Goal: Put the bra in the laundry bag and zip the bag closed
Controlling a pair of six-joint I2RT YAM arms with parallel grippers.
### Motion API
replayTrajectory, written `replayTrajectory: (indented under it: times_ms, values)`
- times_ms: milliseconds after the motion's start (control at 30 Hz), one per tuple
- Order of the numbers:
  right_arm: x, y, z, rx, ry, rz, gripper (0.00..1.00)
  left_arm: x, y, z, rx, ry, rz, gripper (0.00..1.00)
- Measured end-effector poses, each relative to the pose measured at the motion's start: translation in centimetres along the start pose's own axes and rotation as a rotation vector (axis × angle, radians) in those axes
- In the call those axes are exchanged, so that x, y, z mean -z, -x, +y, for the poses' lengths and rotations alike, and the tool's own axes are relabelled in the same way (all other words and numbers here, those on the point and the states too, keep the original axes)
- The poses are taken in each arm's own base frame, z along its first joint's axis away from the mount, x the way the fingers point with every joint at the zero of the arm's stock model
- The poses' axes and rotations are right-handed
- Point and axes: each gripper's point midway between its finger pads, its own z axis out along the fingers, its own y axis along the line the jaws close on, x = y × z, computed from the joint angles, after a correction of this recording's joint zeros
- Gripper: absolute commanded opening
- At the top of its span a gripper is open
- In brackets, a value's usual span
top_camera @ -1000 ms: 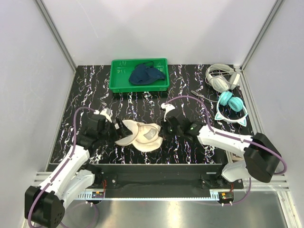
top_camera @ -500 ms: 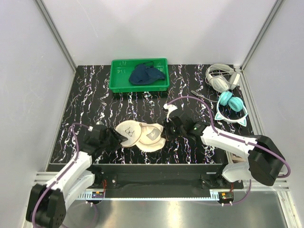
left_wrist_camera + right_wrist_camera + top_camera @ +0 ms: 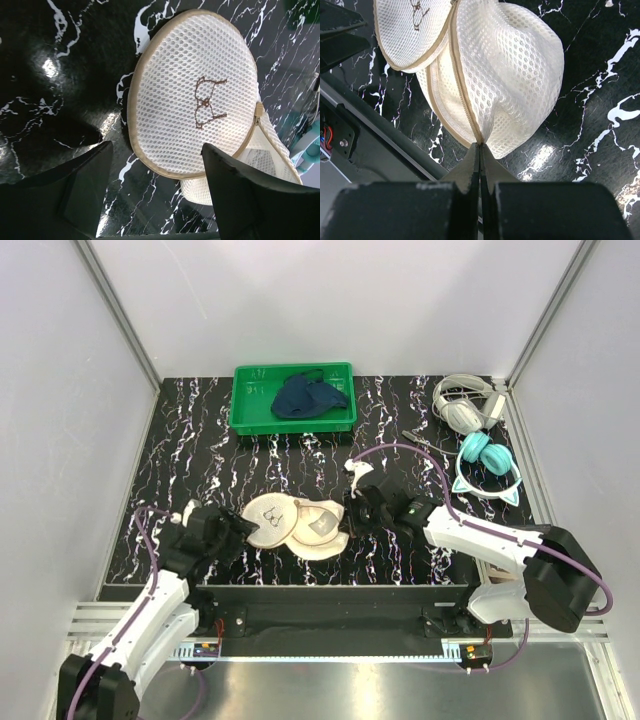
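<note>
The cream mesh laundry bag [image 3: 300, 525] lies on the table near the front edge, its lid flap [image 3: 195, 105] with the eyeglasses mark open to the left. My right gripper [image 3: 480, 146] is shut on the bag's zipper rim [image 3: 462, 95] at its right side; it also shows in the top view [image 3: 348, 522]. My left gripper [image 3: 155, 187] is open and empty, just short of the lid's near edge; in the top view it sits left of the bag [image 3: 240, 529]. The dark navy bra [image 3: 308, 396] lies in the green tray [image 3: 250, 420] at the back.
Teal headphones [image 3: 486, 465] and grey-white headphones [image 3: 463, 405] lie at the back right. The small white piece behind the right gripper is part of its mount. The black front rail [image 3: 375, 135] runs close to the bag.
My left arm has come down by the edge of the bag's lid, with its jaws open but closing. The lid flap now lies flatter. The right gripper keeps its hold.
</note>
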Motion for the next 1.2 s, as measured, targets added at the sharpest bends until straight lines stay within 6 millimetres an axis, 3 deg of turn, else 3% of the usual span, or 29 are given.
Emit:
replayTrajectory:
  times_ms: [100, 233, 333, 367, 433, 467, 500, 700, 767, 800, 867, 1000, 1067, 1133, 1200]
  values:
    - [0.0, -0.3, -0.1, -0.004, 0.000, 0.007, 0.00, -0.1, 0.3, 0.3, 0.002, 0.015, -0.016, 0.72]
    - [0.0, -0.3, -0.1, -0.008, 0.000, 0.009, 0.00, -1.1, 0.1, 0.9, 0.004, 0.061, -0.002, 0.56]
    - [0.0, -0.3, 0.1, -0.012, 0.007, 0.010, 0.00, -2.0, 0.4, 0.6, 0.000, 0.071, -0.001, 0.50]
    - [0.0, -0.3, 0.1, -0.012, 0.009, 0.010, 0.00, -2.3, 0.5, 0.4, -0.002, 0.069, -0.001, 0.39]
    - [0.0, -0.4, 0.2, -0.014, 0.015, 0.012, 0.00, -2.7, 0.8, 0.2, -0.006, 0.074, -0.004, 0.31]
    - [0.0, -0.4, 0.3, -0.016, 0.018, 0.013, 0.00, -2.9, 0.9, 0.4, -0.010, 0.082, -0.006, 0.06]
    - [0.0, -0.4, 0.3, -0.016, 0.021, 0.013, 0.00, -3.1, 1.0, 0.5, -0.013, 0.087, -0.008, 0.00]
    - [-0.3, -0.4, 0.9, -0.034, 0.049, 0.020, 0.00, -2.9, 2.6, 0.3, -0.101, 0.110, -0.039, 0.00]
    - [-0.6, -0.7, 1.1, -0.049, 0.058, 0.032, 0.00, -1.7, 4.1, -1.8, -0.165, 0.081, -0.068, 0.00]
    - [-0.8, -0.8, 1.3, -0.055, 0.065, 0.038, 0.00, -0.5, 5.5, -4.1, -0.210, 0.036, -0.105, 0.00]
    - [-1.1, -1.0, 1.5, -0.064, 0.073, 0.048, 0.00, 1.3, 6.9, -6.9, -0.255, -0.020, -0.154, 0.00]
    - [-2.1, -2.0, 2.5, -0.072, 0.094, 0.080, 0.00, 7.4, 9.6, -14.0, -0.371, -0.191, -0.281, 0.00]
    - [-2.6, -2.3, 3.1, -0.075, 0.108, 0.100, 0.18, 9.4, 9.2, -15.9, -0.429, -0.246, -0.293, 0.00]
    - [-3.2, -2.6, 4.2, -0.073, 0.137, 0.119, 0.35, 10.3, 8.2, -16.6, -0.492, -0.255, -0.279, 0.00]
    - [-3.4, -2.3, 5.3, -0.068, 0.164, 0.121, 0.64, 10.3, 6.9, -16.6, -0.562, -0.230, -0.251, 0.00]
